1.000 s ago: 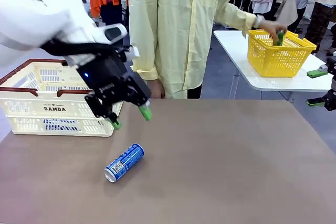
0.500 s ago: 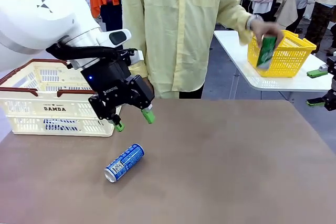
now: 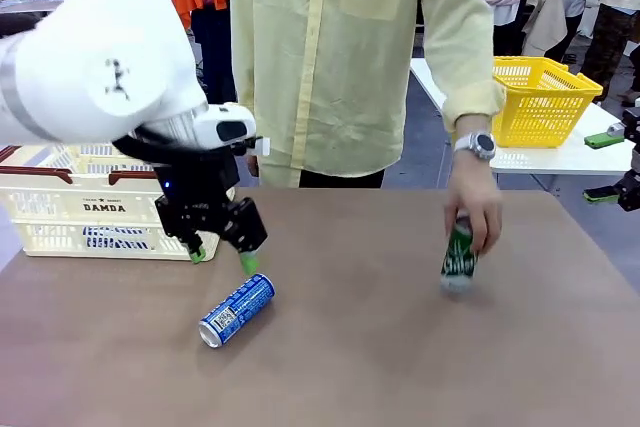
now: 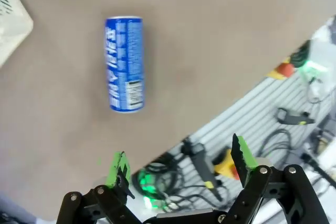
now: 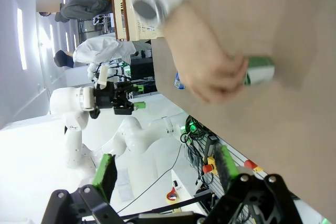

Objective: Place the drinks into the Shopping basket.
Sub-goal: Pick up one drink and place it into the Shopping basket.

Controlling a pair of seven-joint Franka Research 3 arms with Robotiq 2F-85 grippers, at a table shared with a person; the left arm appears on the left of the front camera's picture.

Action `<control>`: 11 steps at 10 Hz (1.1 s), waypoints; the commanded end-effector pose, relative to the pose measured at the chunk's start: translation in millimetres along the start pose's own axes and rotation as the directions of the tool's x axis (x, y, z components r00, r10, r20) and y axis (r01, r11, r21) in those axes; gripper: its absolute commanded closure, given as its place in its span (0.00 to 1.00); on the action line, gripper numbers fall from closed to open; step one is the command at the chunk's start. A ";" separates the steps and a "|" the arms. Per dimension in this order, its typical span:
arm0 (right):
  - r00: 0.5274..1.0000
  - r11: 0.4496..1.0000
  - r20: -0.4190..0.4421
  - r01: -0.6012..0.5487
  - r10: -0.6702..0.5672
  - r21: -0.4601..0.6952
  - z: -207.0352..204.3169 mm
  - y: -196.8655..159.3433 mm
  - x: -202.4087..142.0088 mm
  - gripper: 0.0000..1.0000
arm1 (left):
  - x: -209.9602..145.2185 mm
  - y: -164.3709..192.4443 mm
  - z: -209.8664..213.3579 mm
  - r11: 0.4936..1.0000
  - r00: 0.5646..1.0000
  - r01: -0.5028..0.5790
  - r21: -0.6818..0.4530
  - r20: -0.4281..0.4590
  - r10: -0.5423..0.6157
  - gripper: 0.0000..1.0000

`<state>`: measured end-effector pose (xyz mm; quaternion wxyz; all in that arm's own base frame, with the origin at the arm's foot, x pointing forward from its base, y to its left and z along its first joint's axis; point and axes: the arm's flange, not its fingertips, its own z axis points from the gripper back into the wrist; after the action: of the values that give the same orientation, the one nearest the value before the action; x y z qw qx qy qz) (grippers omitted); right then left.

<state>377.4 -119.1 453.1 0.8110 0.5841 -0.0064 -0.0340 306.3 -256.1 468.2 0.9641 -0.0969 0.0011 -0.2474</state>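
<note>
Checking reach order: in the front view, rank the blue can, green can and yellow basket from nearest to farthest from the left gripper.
1. blue can, lying on its side just in front of the left gripper.
2. green can, under the person's hand, to the right.
3. yellow basket, on the side table, far right.

Glossy metal is seen on the blue can [image 3: 236,310] at seven o'clock; the table [image 3: 380,372] is finished matt and smooth.
</note>
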 end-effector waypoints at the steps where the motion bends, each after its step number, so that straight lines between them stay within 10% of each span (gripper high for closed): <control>1: 1.000 1.000 -0.011 -0.008 0.008 -0.008 2.3 1.6 -0.8 0.00 | -10.1 5.6 -18.1 0.996 0.996 0.079 0.028 0.044 -0.081 0.00; 11: 1.000 1.000 -0.011 -0.008 0.008 -0.008 2.3 1.6 -0.8 0.00 | 17.0 32.5 -124.3 0.980 0.979 0.200 -0.010 -0.040 -0.200 0.00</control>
<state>377.5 -119.1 453.1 0.8110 0.5841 -0.0063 -0.0341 321.9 -255.0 350.3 0.9388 -0.0954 0.0227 -0.3302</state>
